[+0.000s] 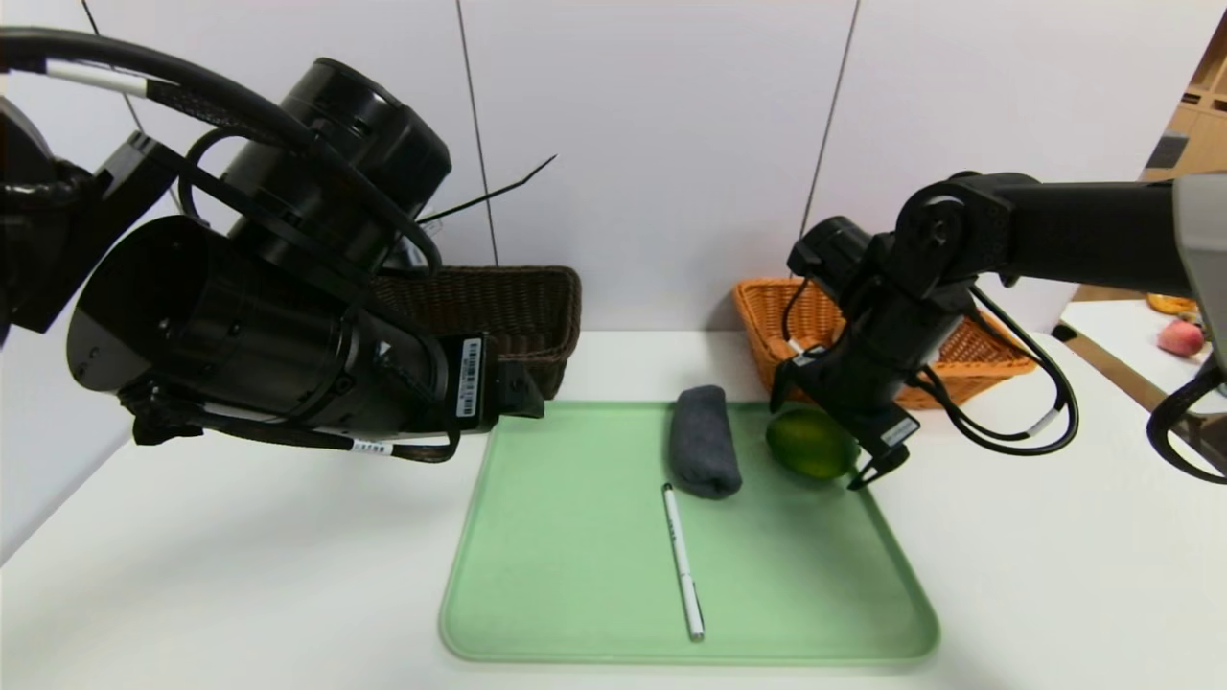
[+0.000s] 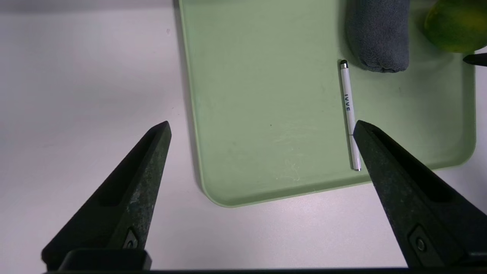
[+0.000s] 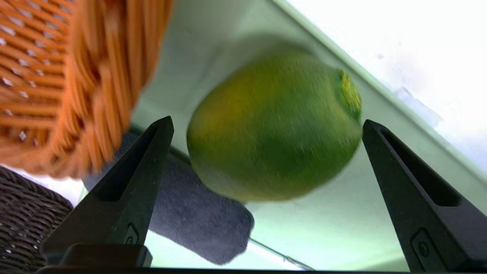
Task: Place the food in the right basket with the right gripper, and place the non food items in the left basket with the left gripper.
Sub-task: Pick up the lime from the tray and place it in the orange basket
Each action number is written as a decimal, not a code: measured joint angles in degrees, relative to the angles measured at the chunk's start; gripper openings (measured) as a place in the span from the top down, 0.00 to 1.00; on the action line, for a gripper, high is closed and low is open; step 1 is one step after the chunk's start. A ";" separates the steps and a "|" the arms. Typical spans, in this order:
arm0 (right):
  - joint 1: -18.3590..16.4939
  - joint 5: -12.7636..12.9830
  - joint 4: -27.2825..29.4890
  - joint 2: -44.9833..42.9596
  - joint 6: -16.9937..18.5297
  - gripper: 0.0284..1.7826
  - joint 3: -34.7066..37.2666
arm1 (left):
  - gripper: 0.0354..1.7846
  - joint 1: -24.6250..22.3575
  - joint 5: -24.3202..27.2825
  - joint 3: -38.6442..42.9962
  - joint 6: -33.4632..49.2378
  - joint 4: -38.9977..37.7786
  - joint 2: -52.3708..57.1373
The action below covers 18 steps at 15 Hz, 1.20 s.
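Observation:
A green oval fruit point(image 1: 810, 443) lies at the back right of the green tray point(image 1: 575, 575), beside a rolled grey cloth point(image 1: 705, 441). One white pen point(image 1: 682, 561) lies in front of the cloth. My right gripper point(image 1: 863, 470) is open around the fruit point(image 3: 274, 125), one finger on each side, not touching. My left gripper point(image 2: 262, 127) is open and empty, held high over the tray's left edge in front of the dark brown basket point(image 1: 508, 311). The orange basket point(image 1: 796, 316) stands behind the right arm. The bun, the peeler and a second pen are out of view.
The tray point(image 2: 266, 95) sits mid-table on a white tabletop, with a white wall close behind the baskets. A side table at the far right holds a reddish fruit point(image 1: 1181, 337). The cloth point(image 2: 380, 38) and pen point(image 2: 349, 110) show in the left wrist view.

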<state>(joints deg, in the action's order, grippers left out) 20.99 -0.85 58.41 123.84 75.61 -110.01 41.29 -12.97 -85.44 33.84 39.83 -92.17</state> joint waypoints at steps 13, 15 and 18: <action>-0.46 -2.23 0.00 0.74 -0.35 0.31 0.23 | 0.06 -0.52 0.07 1.99 -0.13 -1.05 0.61; -0.71 -2.26 0.06 0.68 -0.37 0.33 0.39 | 0.06 -0.52 0.07 2.49 -0.13 -1.02 0.96; -0.94 -2.56 0.22 0.11 -0.11 0.34 0.41 | 0.06 -0.61 0.07 3.36 -0.22 -1.05 1.55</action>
<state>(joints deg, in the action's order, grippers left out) 20.05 -3.41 58.62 123.95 75.50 -109.59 40.68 -12.90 -82.08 33.62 38.78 -90.62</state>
